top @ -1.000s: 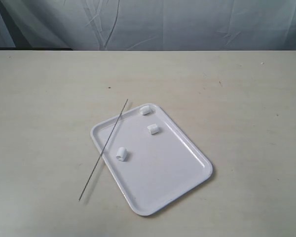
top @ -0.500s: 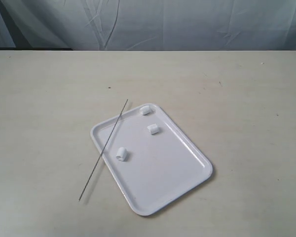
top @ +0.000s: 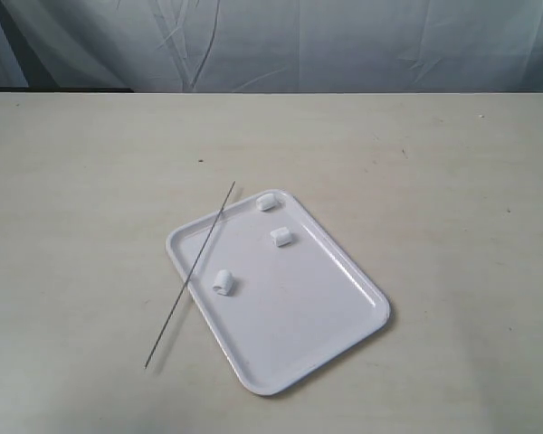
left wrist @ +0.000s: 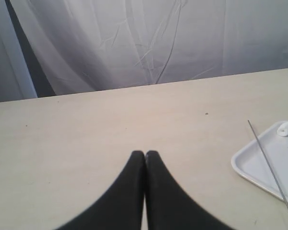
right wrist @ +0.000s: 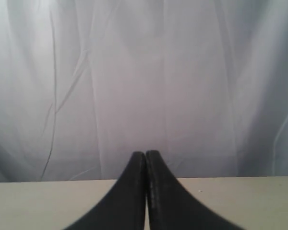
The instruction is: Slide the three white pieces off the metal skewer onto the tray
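Metal skewer (left wrist: 270,167) lies well apart from left tool (left wrist: 145,153) (pinched together).

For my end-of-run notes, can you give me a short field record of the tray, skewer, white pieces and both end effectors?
tray: flat on the table
skewer: bare, lying across the tray's left corner, both ends over the table
white pieces: three, loose on the tray, spaced apart
left end effector: shut, empty, clear of the tray
right end effector: shut, empty
task: looks done
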`<state>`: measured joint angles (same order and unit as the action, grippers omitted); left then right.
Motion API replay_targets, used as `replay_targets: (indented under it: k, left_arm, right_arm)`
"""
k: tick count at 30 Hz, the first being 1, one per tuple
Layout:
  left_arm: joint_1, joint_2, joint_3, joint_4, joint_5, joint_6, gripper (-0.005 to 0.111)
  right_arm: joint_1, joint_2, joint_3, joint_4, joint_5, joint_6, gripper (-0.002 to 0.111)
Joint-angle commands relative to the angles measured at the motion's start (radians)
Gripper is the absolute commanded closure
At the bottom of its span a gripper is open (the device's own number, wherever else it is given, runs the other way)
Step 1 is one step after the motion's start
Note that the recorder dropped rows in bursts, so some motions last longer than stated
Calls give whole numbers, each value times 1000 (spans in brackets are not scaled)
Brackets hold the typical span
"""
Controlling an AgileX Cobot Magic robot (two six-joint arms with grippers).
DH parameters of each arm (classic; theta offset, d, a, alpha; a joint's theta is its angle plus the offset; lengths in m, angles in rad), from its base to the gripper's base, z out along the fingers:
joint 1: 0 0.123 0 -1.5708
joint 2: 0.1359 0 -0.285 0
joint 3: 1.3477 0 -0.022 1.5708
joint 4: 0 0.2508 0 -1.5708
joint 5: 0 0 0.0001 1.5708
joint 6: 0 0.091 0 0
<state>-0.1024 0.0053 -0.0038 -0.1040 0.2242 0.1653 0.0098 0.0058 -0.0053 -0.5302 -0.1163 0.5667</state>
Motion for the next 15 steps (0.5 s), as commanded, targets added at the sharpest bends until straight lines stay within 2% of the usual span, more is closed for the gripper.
replay_targets:
  k: [1, 8, 12, 15]
  left_arm:
    - [4, -5, 4, 50, 9, -62, 107]
    - [4, -5, 4, 61, 9, -123, 107]
    - [4, -5, 4, 142, 8, -196, 107]
    - [21, -5, 4, 146, 8, -196, 107]
  right_arm:
    - [-72, -6, 5, 284, 46, -215, 109]
    - [-79, -6, 5, 385, 247, -341, 109]
    - [-79, -6, 5, 388, 268, -355, 109]
    - [-79, -6, 5, 486, 305, -430, 109]
